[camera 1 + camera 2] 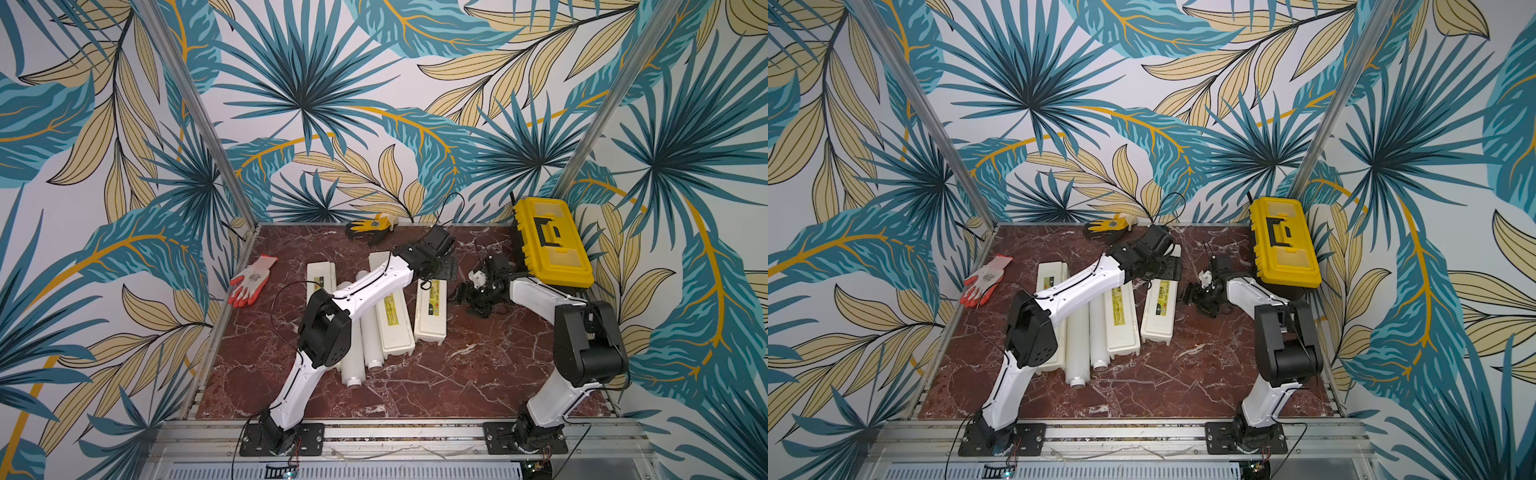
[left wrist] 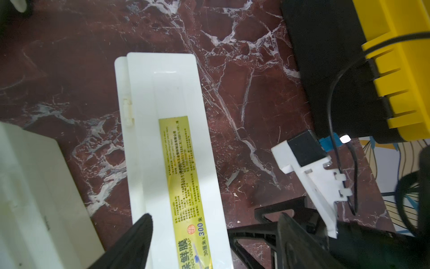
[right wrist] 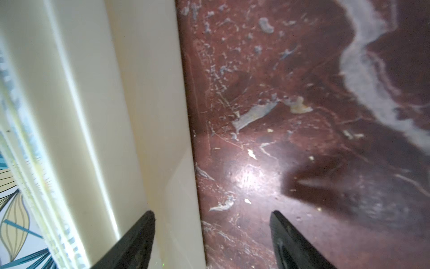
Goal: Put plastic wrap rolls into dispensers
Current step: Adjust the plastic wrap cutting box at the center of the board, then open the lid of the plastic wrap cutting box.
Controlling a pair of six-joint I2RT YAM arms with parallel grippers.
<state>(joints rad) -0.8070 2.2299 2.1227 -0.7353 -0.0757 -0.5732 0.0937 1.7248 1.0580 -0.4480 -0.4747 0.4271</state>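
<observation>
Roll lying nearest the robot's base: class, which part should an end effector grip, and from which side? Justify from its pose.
Probably grip the roll near its near end, from above, jaws across its width. It lies flat on the table; a second roll lies close along one side and the left arm hangs over its far half. The near end pokes clear.

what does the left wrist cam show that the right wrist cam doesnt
Only left wrist: a dispenser from above with its yellow-green label, a second dispenser, the yellow toolbox. Only right wrist: a dispenser's plain side up close, and glare on the table. Both: red marble table, cream plastic, and that arm's own gripper, open and empty: left gripper, right gripper.
</observation>
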